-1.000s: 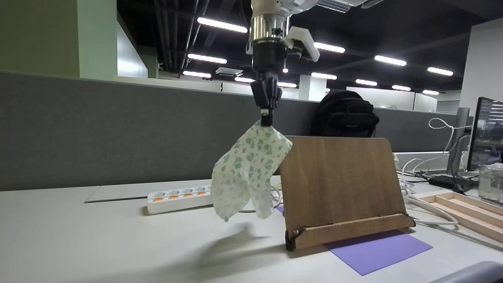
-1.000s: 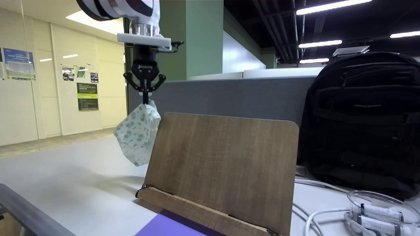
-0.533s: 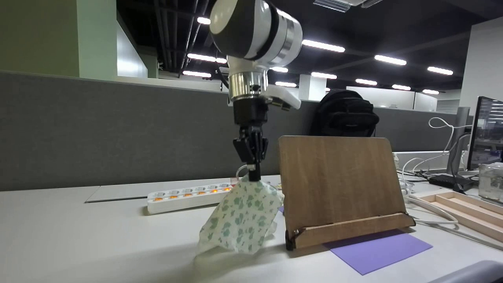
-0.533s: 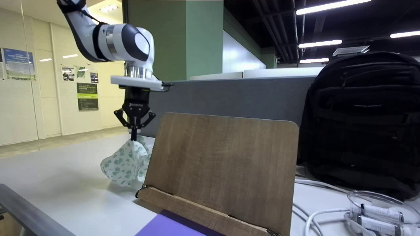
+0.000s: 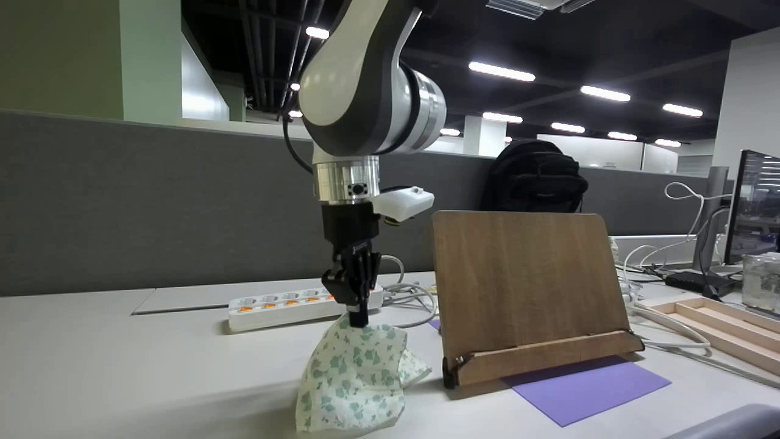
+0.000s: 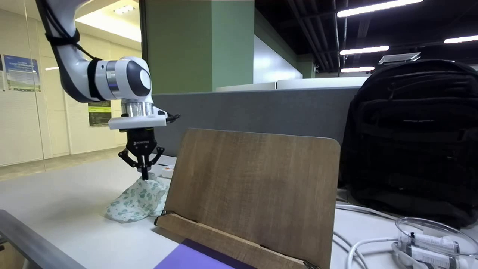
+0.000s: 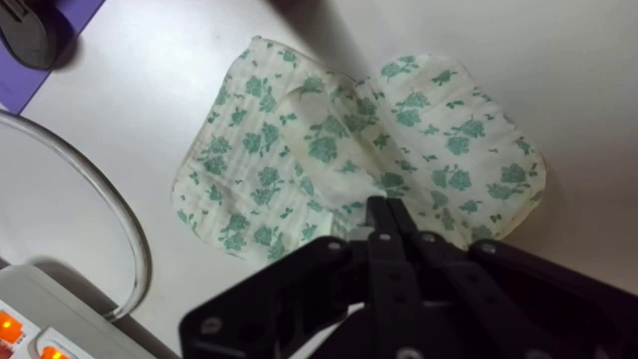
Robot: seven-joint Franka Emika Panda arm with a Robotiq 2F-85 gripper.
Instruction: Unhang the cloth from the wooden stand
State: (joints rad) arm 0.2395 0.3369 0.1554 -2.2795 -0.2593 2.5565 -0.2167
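Note:
The cloth, whitish with a pale-green flower pattern, hangs bunched from my gripper, its lower part spread on the white table. It also shows in an exterior view and in the wrist view. My gripper is shut on the cloth's upper part, just above the table; its closed fingertips also show in the wrist view. The brown wooden stand stands tilted back beside the cloth and also shows in an exterior view. The cloth is off the board's top edge. The exact pinched fold is hidden.
A white power strip with cables lies behind the gripper. A purple sheet lies under the stand. A black backpack, a clear dish with small bottles and pale wooden slats are on the stand's far side. A grey partition rises behind.
My gripper has come down and away from the stand's top corner, carrying the cloth. The cloth hung in the air before; now its lower part spreads on the table. The stand has not moved.

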